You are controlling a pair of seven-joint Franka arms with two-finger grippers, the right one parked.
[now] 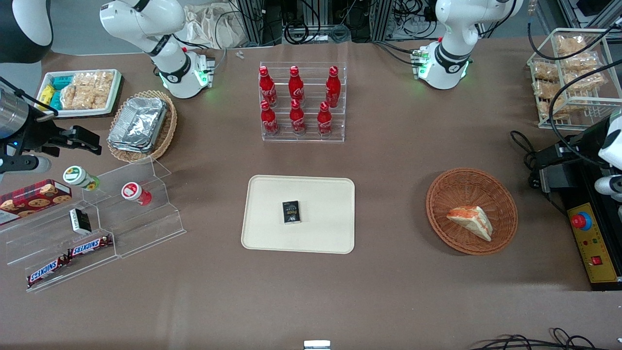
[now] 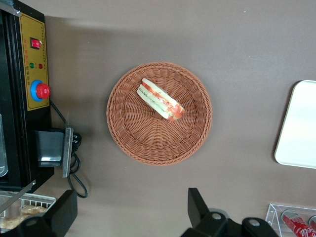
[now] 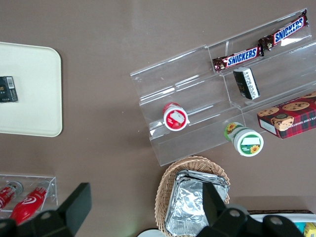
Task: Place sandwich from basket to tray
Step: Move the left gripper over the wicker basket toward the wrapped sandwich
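Sandwich (image 1: 470, 221) in wicker basket (image 1: 440, 204), awaiting pickup.
Item: triangular wedge, lying toward the basket's 4 o'clock in the front view; cream tray (image 1: 262, 233) at the basket's 9 o'clock holds one small black box (image 1: 291, 212). Left gripper (image 2: 132, 211) hovers high over the basket, jaws spread, holding nothing. Step judged: approach. Next: descend, straddle the wedge, close.

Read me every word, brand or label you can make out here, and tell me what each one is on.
"SNICKERS": two bars on the clear acrylic stand.
Red bottles: white script, unreadable.
Dark packet on the tray: unreadable.
Cookie box and control panel: print too small.
Sandwich, basket: none.
Gripper, open, hangs above the table near the basket.
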